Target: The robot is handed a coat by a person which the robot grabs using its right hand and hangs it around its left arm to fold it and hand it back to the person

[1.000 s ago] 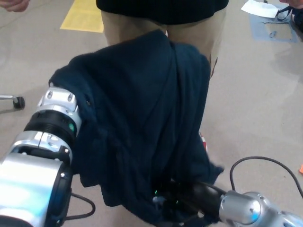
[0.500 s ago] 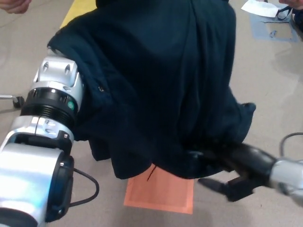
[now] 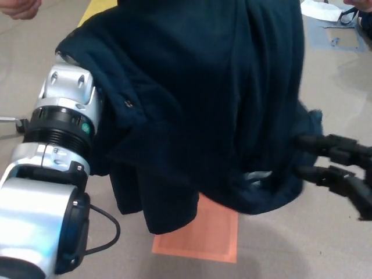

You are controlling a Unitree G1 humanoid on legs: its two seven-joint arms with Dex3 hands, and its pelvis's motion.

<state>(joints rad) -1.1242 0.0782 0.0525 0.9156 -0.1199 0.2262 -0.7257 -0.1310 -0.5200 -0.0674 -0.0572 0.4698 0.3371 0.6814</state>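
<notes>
Since 0.5 s ago the right hand [image 3: 347, 174] has shifted out from under the coat's hem to the right edge of the view and sits higher; the coat [image 3: 203, 99] has hardly risen and still fills the top of the view. Right hand: two thick black fingers [image 3: 325, 143] visible, spread apart one above the other, pointing left toward the coat. Nothing is clamped between them. The fingertips reach the coat's lower right edge; contact versus a small gap cannot be resolved. The coat, dark navy, lies to the left of this hand, draped over the left arm [image 3: 58, 145], whose silver and black forearm segments emerge from the fabric at the far side from the hand. Folds hang down on both sides of the arm, and the lowest fold sags well below the lower finger and far to its left. The left hand is hidden under the fabric, so its state is unreadable. An orange mat [image 3: 209, 238] lies on the floor, below and to the left of the right hand, partly covered by the hanging hem. A person's hand [image 3: 20, 7] shows at the top corner, well apart from it.
</notes>
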